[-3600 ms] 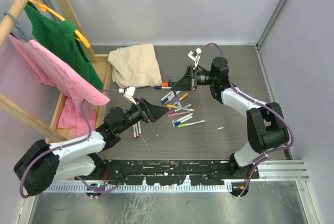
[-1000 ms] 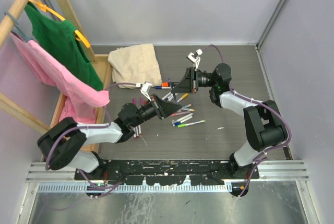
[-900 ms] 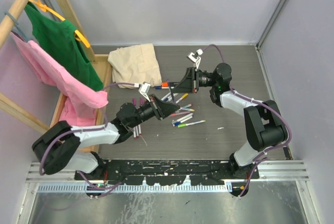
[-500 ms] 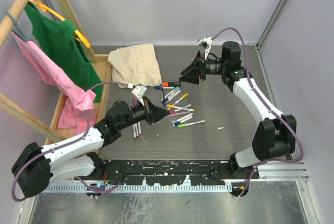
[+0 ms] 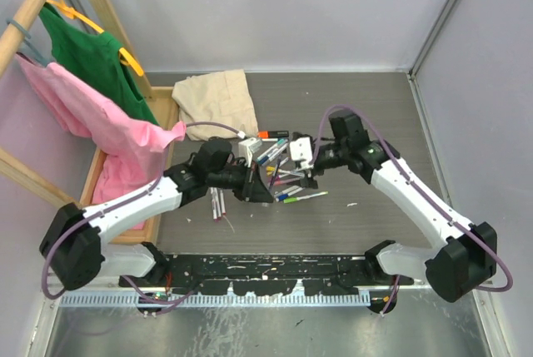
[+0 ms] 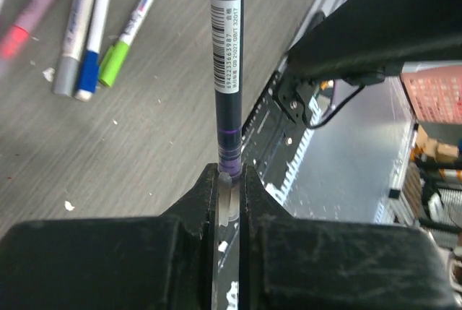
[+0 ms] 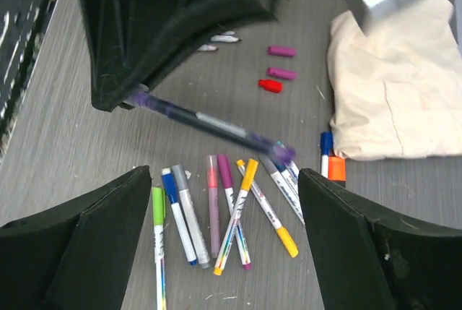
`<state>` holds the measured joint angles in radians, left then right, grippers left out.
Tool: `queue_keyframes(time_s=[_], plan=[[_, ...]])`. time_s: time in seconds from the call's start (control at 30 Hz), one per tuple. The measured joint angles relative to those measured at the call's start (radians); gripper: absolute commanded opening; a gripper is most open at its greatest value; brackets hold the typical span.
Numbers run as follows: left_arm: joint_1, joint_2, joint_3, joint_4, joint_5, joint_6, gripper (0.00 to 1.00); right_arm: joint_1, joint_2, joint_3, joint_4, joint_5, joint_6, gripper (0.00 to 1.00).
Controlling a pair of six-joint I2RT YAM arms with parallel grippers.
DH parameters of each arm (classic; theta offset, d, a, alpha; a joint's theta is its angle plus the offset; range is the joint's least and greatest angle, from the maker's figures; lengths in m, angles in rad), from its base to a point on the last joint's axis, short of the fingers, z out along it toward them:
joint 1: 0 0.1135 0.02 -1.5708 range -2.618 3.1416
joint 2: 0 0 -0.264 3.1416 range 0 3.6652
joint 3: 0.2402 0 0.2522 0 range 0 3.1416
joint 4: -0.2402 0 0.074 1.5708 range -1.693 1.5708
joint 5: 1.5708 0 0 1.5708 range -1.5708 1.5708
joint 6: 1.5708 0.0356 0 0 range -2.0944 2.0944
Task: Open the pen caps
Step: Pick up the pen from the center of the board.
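The left end effector (image 6: 229, 180) is clamped on a slim dark purple plastic pen (image 6: 226, 71). The right end effector (image 7: 224, 174) is spread wide above colour-capped white-barrelled pens (image 7: 189, 227) scattered on the grey counter (image 7: 86, 144). Small loose pink and red plastic caps (image 7: 280, 73) are seen beyond.

Purple pen (image 6: 227, 71): top end in view; barrel blurred (right wrist view)

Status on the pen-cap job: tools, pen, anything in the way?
Left tool shut on purple pen. Right tool open, facing the pen's far end, not on it. Loose pens lie below, none blocking.
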<state>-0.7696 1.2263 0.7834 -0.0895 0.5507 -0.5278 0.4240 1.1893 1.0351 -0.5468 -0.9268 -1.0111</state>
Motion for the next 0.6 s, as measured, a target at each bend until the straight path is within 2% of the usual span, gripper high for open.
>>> queue_keyframes(time_s=[0.2,0.4,0.6], plan=[[0.000,0.146,0.074,-0.096,0.118,0.036,0.00,0.136,0.006,-0.024,-0.041,0.151,-0.198,0.79],[0.000,0.197,0.090,-0.147,0.185,0.059,0.00,0.237,0.010,-0.055,-0.065,0.257,-0.328,0.69],[0.000,0.211,0.121,-0.177,0.223,0.093,0.00,0.331,0.042,-0.085,-0.084,0.381,-0.417,0.48]])
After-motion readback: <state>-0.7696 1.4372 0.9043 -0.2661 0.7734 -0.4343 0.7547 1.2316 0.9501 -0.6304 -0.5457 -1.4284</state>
